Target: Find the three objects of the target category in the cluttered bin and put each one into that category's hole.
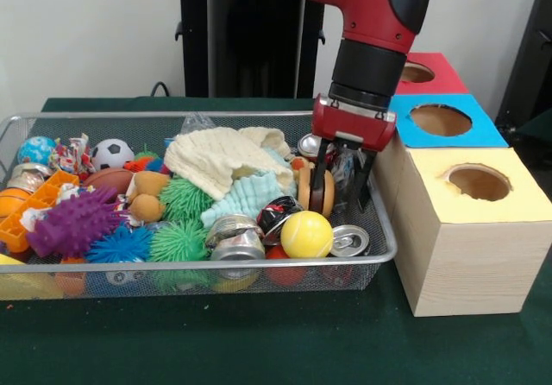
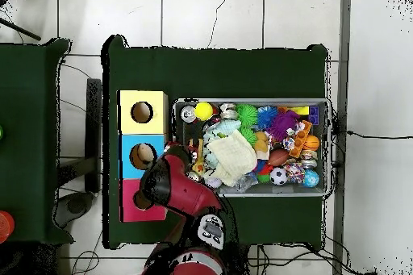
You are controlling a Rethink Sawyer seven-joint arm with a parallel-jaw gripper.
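Observation:
The wire-mesh bin (image 1: 216, 266) is full of toys; it also shows in the overhead view (image 2: 258, 100). My gripper (image 1: 341, 182) hangs at a tilt into the bin's left end, next to the boxes. Its fingers (image 1: 317, 173) stand apart, with a crinkly clear piece of film (image 1: 345, 169) showing between them; whether they touch it I cannot tell. Another clear film piece (image 1: 197, 123) pokes up at the bin's back rim behind a cream cloth. The blue-topped box's hole (image 1: 441, 119) is just left of the gripper and also shows from overhead (image 2: 143, 156). There the arm hides the gripper.
A red-topped box (image 1: 427, 72) and a yellow-topped box (image 1: 479, 182) flank the blue one. In the bin are a cream cloth (image 1: 220, 156), a yellow ball (image 1: 306, 234), drink cans (image 1: 349, 241), a toy burger (image 1: 323, 193) and spiky toys (image 1: 73, 223).

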